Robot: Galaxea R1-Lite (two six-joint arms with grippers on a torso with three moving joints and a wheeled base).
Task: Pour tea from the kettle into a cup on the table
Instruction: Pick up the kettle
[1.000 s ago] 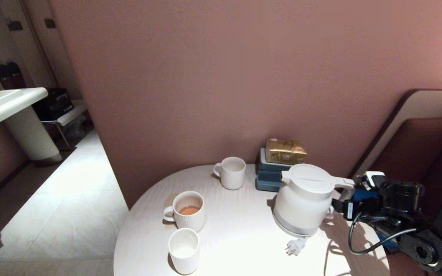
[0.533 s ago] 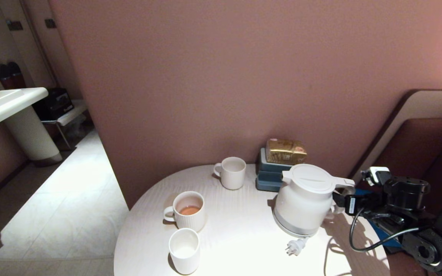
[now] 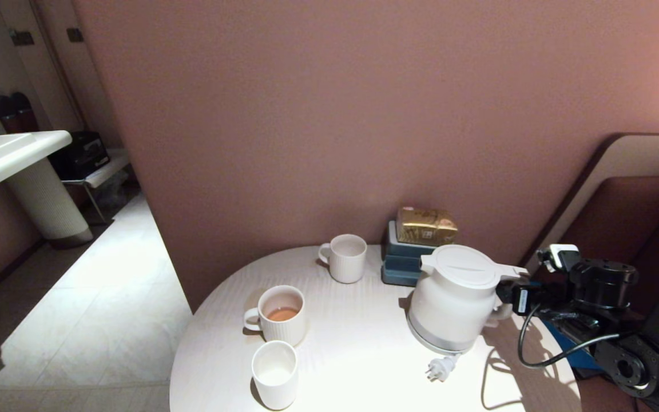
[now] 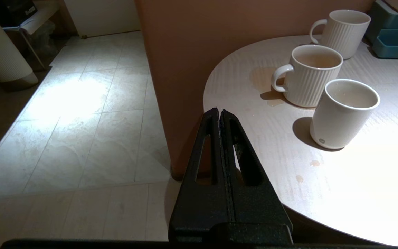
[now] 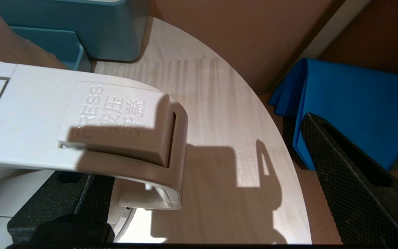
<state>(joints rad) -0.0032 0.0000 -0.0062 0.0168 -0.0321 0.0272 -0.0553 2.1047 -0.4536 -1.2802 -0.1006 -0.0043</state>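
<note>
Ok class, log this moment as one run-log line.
stage: at kettle handle | right gripper: open, astride handle | left gripper: shut, parked off table | cup: no tea visible

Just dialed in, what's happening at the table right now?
The right hand is open at the handle of the kettle, one finger under the handle, nothing gripped. The kettle stands upright on the table. The plain cup looks empty; a ribbed mug behind it holds some tea. The left hand is shut, off the table's edge.
</note>
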